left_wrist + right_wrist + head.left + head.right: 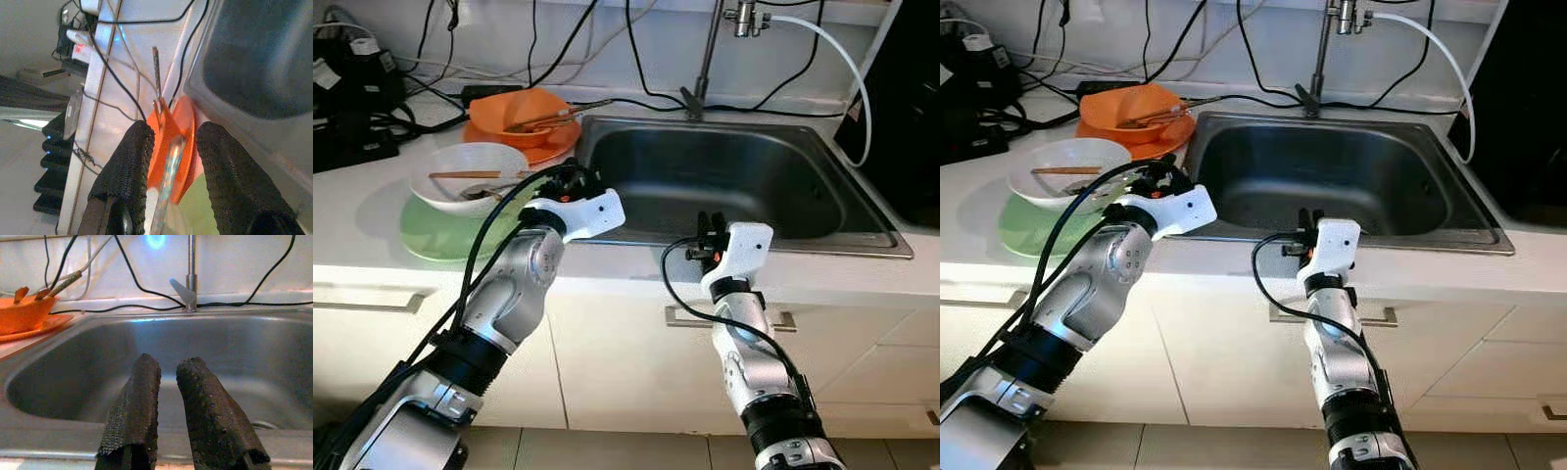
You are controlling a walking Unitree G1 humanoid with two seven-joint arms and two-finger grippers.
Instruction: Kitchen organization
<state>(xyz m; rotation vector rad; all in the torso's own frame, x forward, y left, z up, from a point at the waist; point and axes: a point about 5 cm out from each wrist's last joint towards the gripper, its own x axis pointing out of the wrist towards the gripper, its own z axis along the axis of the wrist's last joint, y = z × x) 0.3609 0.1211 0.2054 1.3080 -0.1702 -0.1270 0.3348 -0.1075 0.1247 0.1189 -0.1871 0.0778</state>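
Steel sink (744, 186), round orange bowl (514, 116) beside, glossy white counter (372, 211)

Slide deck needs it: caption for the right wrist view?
Right end effector, open and empty, at the sink's near rim, facing the faucet; orange bowl to one side.

An orange bowl (521, 110) on an orange plate (536, 145) sits by the sink's back-left corner; nearer the table's front edge, a white bowl (470, 176) holding chopsticks (465, 175) rests on a green plate (445, 235).
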